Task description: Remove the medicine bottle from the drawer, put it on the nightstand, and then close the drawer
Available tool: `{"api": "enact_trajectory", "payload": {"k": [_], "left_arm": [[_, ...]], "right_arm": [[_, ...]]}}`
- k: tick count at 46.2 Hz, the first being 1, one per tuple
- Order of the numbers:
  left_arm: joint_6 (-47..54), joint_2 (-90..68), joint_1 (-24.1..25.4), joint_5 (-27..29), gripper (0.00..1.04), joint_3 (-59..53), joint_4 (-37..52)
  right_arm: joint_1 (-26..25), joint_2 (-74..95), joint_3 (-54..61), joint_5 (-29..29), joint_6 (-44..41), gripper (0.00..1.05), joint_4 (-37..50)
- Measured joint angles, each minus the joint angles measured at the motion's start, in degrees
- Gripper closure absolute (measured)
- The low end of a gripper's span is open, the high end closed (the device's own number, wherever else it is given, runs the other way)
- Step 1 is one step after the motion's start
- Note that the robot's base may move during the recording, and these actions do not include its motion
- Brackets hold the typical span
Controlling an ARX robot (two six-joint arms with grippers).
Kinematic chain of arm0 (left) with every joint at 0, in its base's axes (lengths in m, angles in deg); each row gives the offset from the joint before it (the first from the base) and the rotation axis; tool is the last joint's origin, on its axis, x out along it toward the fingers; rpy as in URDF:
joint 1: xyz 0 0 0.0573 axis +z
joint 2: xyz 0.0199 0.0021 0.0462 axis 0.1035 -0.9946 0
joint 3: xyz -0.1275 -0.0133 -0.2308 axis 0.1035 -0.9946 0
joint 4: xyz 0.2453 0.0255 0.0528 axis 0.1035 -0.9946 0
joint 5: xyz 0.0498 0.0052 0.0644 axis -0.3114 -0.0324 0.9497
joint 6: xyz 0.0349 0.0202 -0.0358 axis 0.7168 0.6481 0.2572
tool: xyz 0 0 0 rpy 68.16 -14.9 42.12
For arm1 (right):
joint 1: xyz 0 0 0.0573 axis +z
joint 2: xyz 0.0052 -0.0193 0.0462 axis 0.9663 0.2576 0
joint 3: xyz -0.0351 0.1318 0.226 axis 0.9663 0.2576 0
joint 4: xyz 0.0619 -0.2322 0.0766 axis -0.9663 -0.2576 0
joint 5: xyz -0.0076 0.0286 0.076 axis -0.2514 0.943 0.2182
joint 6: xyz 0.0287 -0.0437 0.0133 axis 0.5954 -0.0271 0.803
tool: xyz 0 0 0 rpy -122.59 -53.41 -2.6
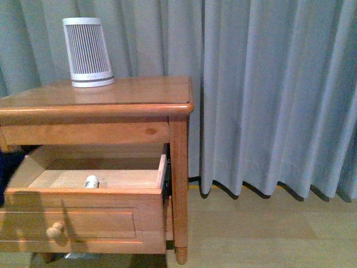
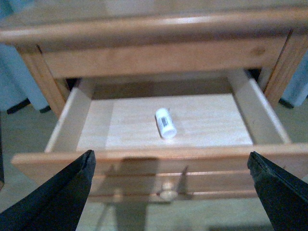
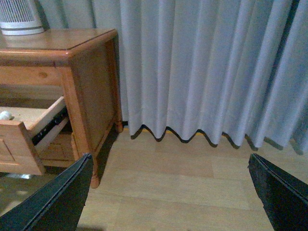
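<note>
A pale grey curtain [image 1: 268, 95] hangs in long folds across the whole back of the front view, filling its right half down to a light wooden floor [image 1: 268, 234] along the bottom right. The nightstand [image 1: 139, 92] takes up the left half of the frame, its honey-brown top with a rounded edge running across the upper left. Below that top, in the lower left, the drawer [image 1: 83, 218] stands pulled well out, its pale wood inside open to view. A tapered white-and-grey ribbed device [image 1: 86, 53] stands upright on the top, in the upper left corner. The left gripper [image 2: 171, 161] hovers in front of the open drawer with its dark jaws spread wide and nothing between them; the right gripper [image 3: 169, 161] is likewise spread wide and empty, facing floor and curtain beside the cabinet. A round wooden knob [image 1: 54, 230] sits on the drawer front near the bottom left. The medicine bottle [image 1: 91, 181] lies on its side on the drawer's floor, about midway between the side walls, just behind the front panel, touching no wall.
</note>
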Motion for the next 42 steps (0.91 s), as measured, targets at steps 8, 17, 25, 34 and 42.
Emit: {"api": "enact_trajectory", "payload": {"k": [8,17,25,34,42], "left_arm": [[-3.06,15.06,-0.07,-1.01,0.07,0.52,-10.60],[-4.24,33.77,-0.22,-1.27,0.07,-2.19,-23.12],[-5.51,51.87,0.28,-2.40,0.07,-5.70,-36.87],[-4.63,63.45,1.99,3.48,0.37,-12.61,-40.13],[-4.48,66.47,1.97,3.48,0.76,-17.55,-38.45]], "right_arm": [[0.00,0.00,0.00,0.00,0.02,0.07,0.00],[0.00,0.00,0.00,0.00,0.00,0.07,0.00],[0.00,0.00,0.00,0.00,0.00,0.07,0.00],[0.00,0.00,0.00,0.02,0.02,0.07,0.00],[0.00,0.00,0.00,0.00,0.02,0.07,0.00]]}}
